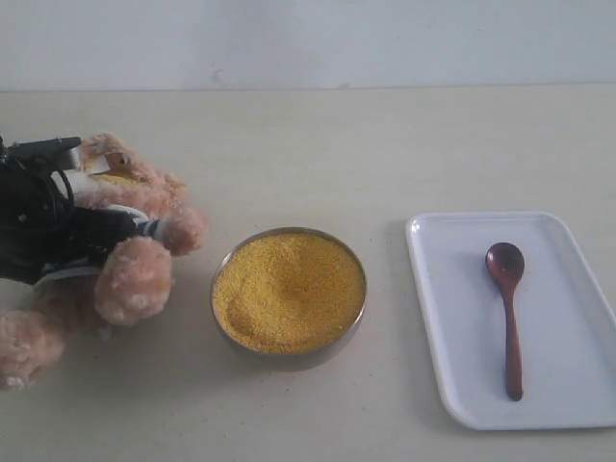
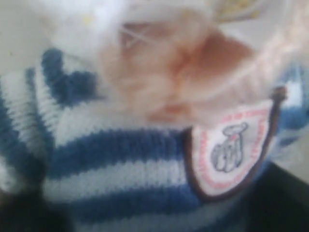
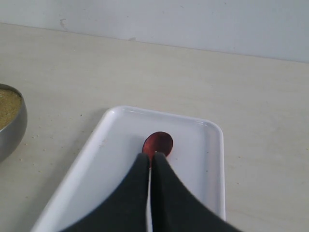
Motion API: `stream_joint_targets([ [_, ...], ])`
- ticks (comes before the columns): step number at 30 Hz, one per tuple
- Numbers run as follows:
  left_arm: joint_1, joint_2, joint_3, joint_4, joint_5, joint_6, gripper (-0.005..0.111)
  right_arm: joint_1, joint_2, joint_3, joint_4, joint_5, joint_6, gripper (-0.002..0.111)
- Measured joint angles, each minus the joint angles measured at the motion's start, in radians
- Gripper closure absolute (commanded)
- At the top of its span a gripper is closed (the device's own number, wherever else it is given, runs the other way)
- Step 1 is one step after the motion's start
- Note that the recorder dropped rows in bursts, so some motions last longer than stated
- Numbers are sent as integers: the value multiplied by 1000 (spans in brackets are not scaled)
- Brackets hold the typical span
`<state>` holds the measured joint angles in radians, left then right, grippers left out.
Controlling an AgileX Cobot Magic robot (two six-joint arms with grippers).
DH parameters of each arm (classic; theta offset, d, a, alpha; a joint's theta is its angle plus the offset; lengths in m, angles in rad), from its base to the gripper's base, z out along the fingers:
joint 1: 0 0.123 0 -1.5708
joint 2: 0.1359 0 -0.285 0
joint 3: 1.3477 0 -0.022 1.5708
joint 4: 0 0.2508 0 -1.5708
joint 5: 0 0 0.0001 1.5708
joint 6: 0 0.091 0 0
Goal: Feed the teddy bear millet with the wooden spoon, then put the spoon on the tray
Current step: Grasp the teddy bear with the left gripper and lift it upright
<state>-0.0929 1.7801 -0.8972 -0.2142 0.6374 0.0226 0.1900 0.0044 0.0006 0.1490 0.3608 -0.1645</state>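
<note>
The right gripper (image 3: 150,157) hangs short of the tray (image 3: 104,159), jaws pressed nearly together and empty. The wooden spoon (image 3: 158,144) lies ahead of it, its handle running along the tray's length with bare tray on both sides. The left gripper (image 1: 144,228) is buried in the teddy bear (image 1: 135,274), holding it. The millet (image 1: 289,289) sits between bear and tray.

Single marking found: a shield-shaped chest badge (image 2: 231,150) sewn to the striped shirt (image 2: 120,159) of the teddy bear (image 2: 169,63). Pink lettering rings its border but is too blurred to read. A small grey figure sits at its centre. No legible text anywhere.
</note>
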Motion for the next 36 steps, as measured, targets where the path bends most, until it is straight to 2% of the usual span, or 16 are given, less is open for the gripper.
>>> stream_joint_targets([
  [2, -2, 0, -14, -9, 18, 8, 104, 0, 0, 0, 0, 0, 0, 107],
  [8, -2, -39, -76, 25, 134, 88, 103, 0, 0, 0, 0, 0, 0, 107],
  [16, 0, -160, -90, 18, 299, 350, 103, 0, 0, 0, 0, 0, 0, 107],
  [20, 0, -217, -68, -25, 317, 486, 103, 0, 0, 0, 0, 0, 0, 107],
  [29, 0, -347, 75, -141, 351, 938, 103, 0, 0, 0, 0, 0, 0, 107],
  [36, 0, -398, 120, -119, 340, 992, 103, 0, 0, 0, 2, -53, 0, 107],
])
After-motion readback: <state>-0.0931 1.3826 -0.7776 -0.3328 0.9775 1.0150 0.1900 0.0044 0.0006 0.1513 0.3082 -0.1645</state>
